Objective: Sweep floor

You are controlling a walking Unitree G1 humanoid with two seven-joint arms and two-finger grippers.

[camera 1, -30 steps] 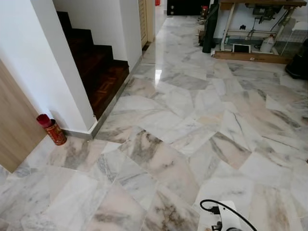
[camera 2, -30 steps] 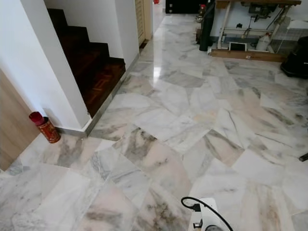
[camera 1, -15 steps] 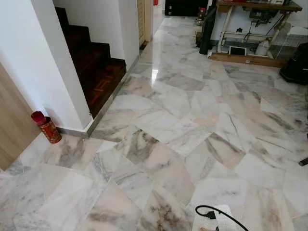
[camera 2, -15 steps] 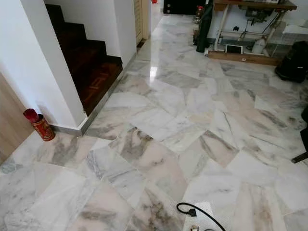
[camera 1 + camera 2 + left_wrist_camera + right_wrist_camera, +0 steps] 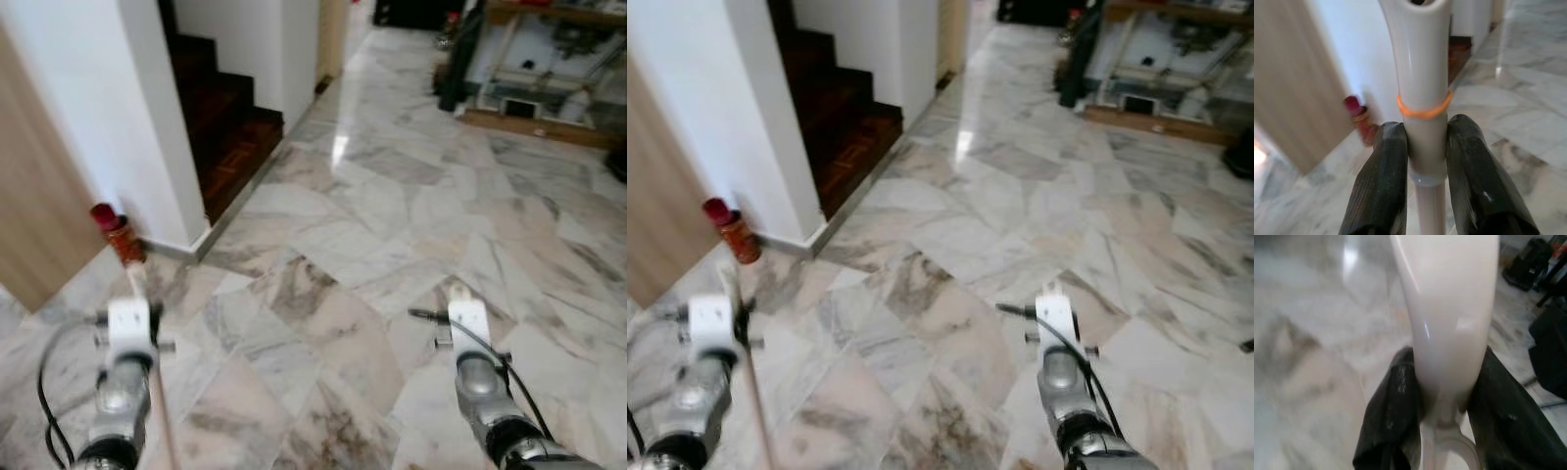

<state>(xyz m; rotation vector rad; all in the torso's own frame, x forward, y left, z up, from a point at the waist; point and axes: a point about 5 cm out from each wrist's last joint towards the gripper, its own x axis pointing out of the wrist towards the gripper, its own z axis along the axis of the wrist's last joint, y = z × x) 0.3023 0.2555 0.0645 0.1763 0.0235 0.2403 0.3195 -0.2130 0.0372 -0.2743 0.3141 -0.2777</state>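
1. Left eye view: my left gripper (image 5: 130,294) sits at 8 o'clock with a thin broom handle (image 5: 157,411) beside it; my right gripper (image 5: 468,308) at 5 o'clock, above the marble floor (image 5: 343,215).
2. Right eye view: a red canister (image 5: 733,230) stands at the white wall (image 5: 754,117), 10 o'clock.
3. Left wrist view: my fingers (image 5: 1385,176) clamp the handle's white grip (image 5: 1422,98).
4. Right wrist view: my fingers (image 5: 1396,401) clamp a cream handle (image 5: 1449,308).

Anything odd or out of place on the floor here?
One thing: a small red canister stands on the marble floor against the white wall corner by the stairs, near where the left gripper holds a pale handle. Otherwise nothing spilled or damaged.
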